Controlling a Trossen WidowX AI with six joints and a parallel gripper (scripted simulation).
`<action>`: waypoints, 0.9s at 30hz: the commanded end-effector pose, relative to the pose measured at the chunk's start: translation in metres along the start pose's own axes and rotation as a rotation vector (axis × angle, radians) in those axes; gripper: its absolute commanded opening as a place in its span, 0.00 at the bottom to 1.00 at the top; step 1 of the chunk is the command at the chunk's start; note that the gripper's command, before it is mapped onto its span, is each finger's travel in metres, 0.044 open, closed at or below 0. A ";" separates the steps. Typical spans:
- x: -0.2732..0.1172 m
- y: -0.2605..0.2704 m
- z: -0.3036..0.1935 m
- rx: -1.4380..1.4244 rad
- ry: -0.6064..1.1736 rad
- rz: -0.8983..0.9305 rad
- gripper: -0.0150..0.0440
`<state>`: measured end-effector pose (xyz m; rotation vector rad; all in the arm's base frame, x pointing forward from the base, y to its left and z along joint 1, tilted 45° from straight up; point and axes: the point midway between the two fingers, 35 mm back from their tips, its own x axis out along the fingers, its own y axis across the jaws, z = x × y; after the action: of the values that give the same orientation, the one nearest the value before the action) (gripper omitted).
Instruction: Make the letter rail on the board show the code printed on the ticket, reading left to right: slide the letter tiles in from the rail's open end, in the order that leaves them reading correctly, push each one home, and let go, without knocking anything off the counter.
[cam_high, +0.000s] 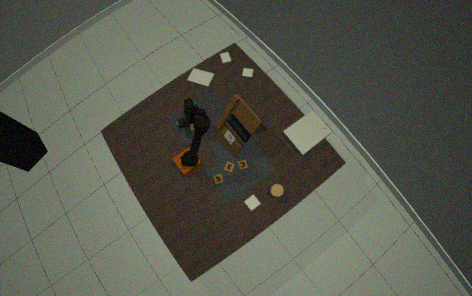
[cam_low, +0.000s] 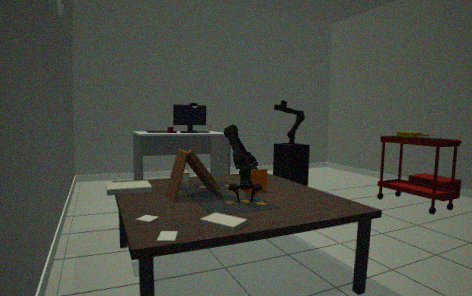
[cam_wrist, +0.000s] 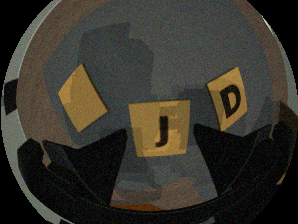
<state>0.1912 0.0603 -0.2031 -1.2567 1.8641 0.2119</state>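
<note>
My gripper (cam_high: 186, 123) (cam_low: 245, 199) (cam_wrist: 160, 131) is open and points down, low over the mat. In the wrist view its fingertips stand either side of the J tile (cam_wrist: 147, 130), with nothing gripped. A D tile (cam_wrist: 231, 100) (cam_low: 230, 202) lies to the right in the wrist view, and a tile with no visible letter (cam_wrist: 82, 100) (cam_low: 260, 203) lies to the left. Three more letter tiles (cam_high: 218, 178) (cam_high: 229, 166) (cam_high: 242, 164) lie apart on the mat's other part; their letters are too small to read surely. The wooden board (cam_high: 250, 117) (cam_low: 176, 176) has a dark rail (cam_high: 239, 128); no tile shows in it. The ticket (cam_high: 229, 137) is unreadable.
The board stands tilted beside the arm. An orange block (cam_high: 180, 161) (cam_low: 259, 180) is at the arm's base. White flat pieces (cam_high: 201, 77) (cam_high: 252, 202), a large white slab (cam_high: 306, 133) (cam_low: 129, 187) at the table edge and a round tan object (cam_high: 277, 190) also stand or lie around.
</note>
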 end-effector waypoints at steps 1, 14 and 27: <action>0.001 0.000 0.000 -0.005 0.000 -0.004 0.83; 0.001 0.000 0.000 -0.005 0.000 -0.004 0.83; 0.001 0.000 0.000 -0.005 0.000 -0.004 0.70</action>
<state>0.1909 0.0600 -0.2033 -1.2576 1.8647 0.2116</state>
